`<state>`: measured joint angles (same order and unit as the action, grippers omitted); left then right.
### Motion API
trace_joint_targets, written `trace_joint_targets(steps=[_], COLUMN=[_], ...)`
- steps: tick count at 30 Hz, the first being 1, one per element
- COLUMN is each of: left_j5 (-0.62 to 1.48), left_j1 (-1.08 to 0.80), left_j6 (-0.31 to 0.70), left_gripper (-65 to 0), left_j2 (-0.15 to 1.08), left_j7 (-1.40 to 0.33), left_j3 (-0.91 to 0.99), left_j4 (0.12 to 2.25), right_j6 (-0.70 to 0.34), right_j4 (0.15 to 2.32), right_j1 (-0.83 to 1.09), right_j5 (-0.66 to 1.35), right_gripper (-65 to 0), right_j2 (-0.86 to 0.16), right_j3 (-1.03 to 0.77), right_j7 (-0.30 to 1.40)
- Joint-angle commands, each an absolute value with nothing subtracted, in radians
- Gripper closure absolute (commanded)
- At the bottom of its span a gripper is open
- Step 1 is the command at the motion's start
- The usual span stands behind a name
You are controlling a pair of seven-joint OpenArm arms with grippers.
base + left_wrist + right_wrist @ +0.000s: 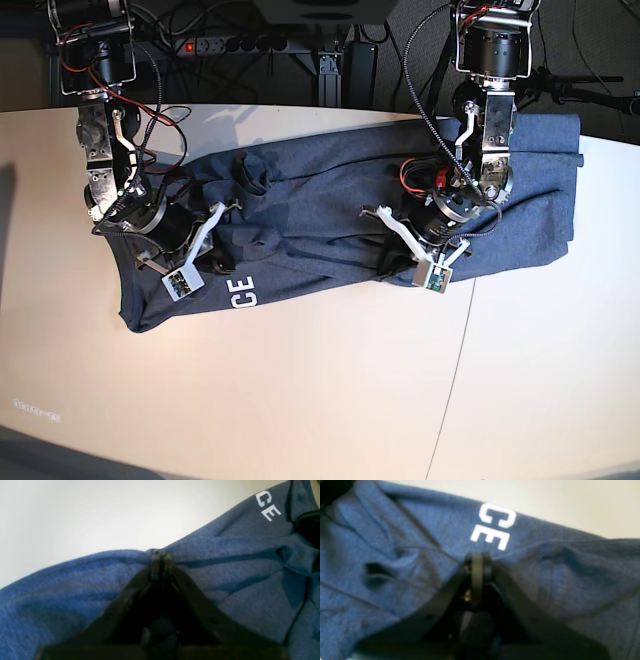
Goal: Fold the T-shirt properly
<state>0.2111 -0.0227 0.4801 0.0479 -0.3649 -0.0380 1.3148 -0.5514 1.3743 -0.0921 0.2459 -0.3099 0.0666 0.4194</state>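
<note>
Slate-blue heathered cotton fills most of both wrist views: the T-shirt point(330, 225) lies stretched across the upper middle of the base view on the white table point(300, 400), running from the lower left, where white letters point(243, 292) peek out near its edge, to the upper right, where a flatter section hangs toward the table's far side. In the left wrist view the left gripper point(160, 560) has its jaws pressed fully together right at a raised ridge of fabric, and creases radiate from that spot, so it appears to be pinching a fold of the shirt. In the right wrist view the right gripper point(478, 562) is likewise closed tight, its tips buried in a bunched ridge just below the letters "CE" point(495, 528), again looking like a pinch on the cloth. As for progress, the shirt seems to be doubled lengthwise into a long band, since lettering shows only at one edge, but it is wrinkled in the middle with loose lumps near the upper left of the garment. I judge the folding is partly done: the crosswise folds into a compact rectangle and the smoothing of the creases are still to come.
</note>
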Motion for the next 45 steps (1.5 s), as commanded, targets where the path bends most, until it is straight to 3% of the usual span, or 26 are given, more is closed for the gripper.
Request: trace_joint_targets(steps=[1, 13, 25, 32, 39, 45], left_j5=[0.183, 0.31, 0.397, 0.403, 0.404, 0.404], left_j1=[-0.028, -0.008, -0.008, -0.008, -0.008, -0.005], left_j6=[0.471, 0.46, 0.513, 0.513, 0.513, 0.513], left_gripper=[0.0, 0.0, 0.0, 0.0, 0.0, 0.0], left_j2=[0.06, 0.172, 0.175, 0.167, 0.166, 0.166], left_j7=[-0.419, -0.416, -0.427, -0.428, -0.434, -0.435], left_j3=[-0.031, 0.119, 0.124, 0.124, 0.124, 0.124], left_j4=[1.317, 1.317, 1.317, 1.317, 1.317, 1.317], right_j6=[-0.554, -0.554, -0.554, -0.556, -0.563, -0.562], right_j4=[1.387, 1.387, 1.344, 1.394, 1.399, 1.299], right_j1=[-0.11, -0.11, -0.11, -0.155, -0.222, -0.222], right_j5=[0.246, 0.235, 0.242, 0.35, 0.418, 0.329], right_gripper=[0.0, 0.0, 0.0, 0.0, 0.0, 0.0], right_j2=[-0.319, -0.338, -0.337, -0.329, -0.246, -0.184], right_j3=[0.059, 0.058, 0.058, 0.058, 0.062, 0.113], right_j7=[0.395, 0.396, 0.386, 0.379, 0.477, 0.466])
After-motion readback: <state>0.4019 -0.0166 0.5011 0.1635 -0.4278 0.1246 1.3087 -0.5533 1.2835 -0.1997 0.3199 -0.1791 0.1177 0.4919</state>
